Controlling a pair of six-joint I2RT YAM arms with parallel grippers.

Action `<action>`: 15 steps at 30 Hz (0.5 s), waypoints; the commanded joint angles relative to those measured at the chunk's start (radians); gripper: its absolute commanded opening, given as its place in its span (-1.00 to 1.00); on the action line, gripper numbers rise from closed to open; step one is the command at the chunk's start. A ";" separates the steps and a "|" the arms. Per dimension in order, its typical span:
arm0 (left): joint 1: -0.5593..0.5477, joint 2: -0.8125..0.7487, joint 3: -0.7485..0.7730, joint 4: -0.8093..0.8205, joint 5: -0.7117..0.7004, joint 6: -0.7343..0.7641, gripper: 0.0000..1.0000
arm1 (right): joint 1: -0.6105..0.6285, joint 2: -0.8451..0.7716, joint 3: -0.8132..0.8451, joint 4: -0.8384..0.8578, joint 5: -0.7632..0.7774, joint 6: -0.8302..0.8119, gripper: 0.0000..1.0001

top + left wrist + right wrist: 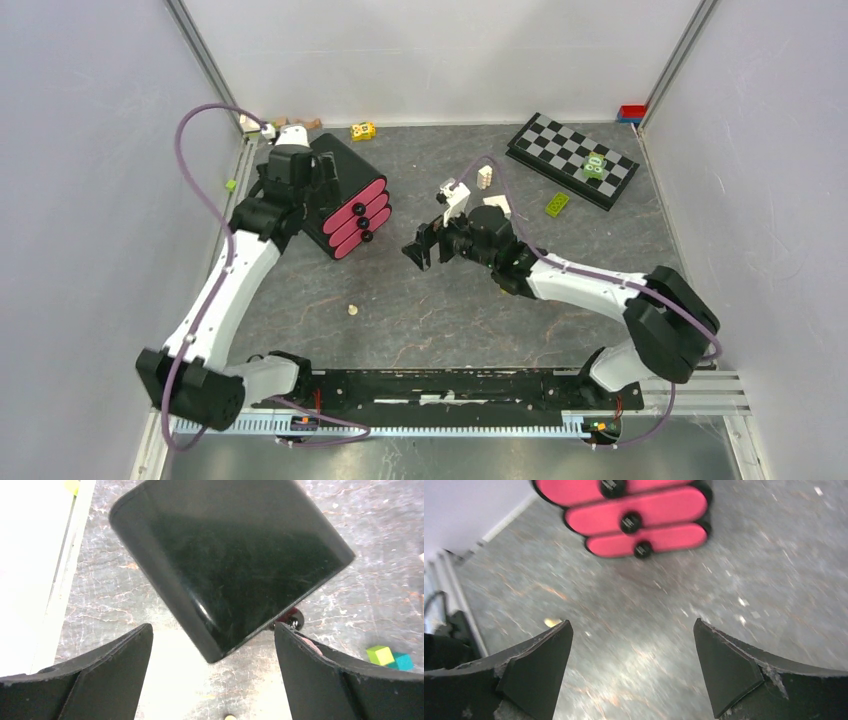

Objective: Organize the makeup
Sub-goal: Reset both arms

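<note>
A black drawer box (350, 205) with three pink drawer fronts, all pushed in, lies on the grey table at left centre. No loose makeup shows; whatever the drawers hold is hidden. My left gripper (212, 645) hangs open just above the box's glossy black back (235, 555), with nothing between its fingers. My right gripper (425, 245) is open and empty at mid-table, right of the box, looking at the pink drawer fronts (639, 507). A tiny beige bit (352, 310) lies in front of the box, too small to identify.
A checkered board (570, 160) with a green toy on it lies at the back right, with a green block (556, 204) beside it. A yellow toy (363, 131) and small pieces sit along the back wall. Green and teal cubes (387, 657) lie near the box.
</note>
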 commanded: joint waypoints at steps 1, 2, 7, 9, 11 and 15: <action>0.002 -0.157 -0.020 -0.078 0.053 -0.023 0.96 | -0.012 -0.088 0.074 -0.524 0.109 -0.123 0.96; 0.002 -0.185 -0.041 -0.090 0.070 -0.031 0.97 | -0.013 -0.114 0.064 -0.578 0.159 -0.124 0.96; 0.002 -0.351 -0.165 -0.152 0.140 -0.068 1.00 | -0.053 -0.333 -0.114 -0.686 0.011 -0.089 0.96; 0.002 -0.408 -0.203 -0.167 0.149 -0.083 1.00 | -0.057 -0.432 -0.194 -0.698 -0.009 -0.056 0.96; 0.002 -0.450 -0.232 -0.183 0.146 -0.094 1.00 | -0.064 -0.524 -0.248 -0.744 0.012 -0.024 0.96; 0.001 -0.492 -0.273 -0.222 0.136 -0.106 1.00 | -0.092 -0.656 -0.332 -0.820 0.086 0.041 0.96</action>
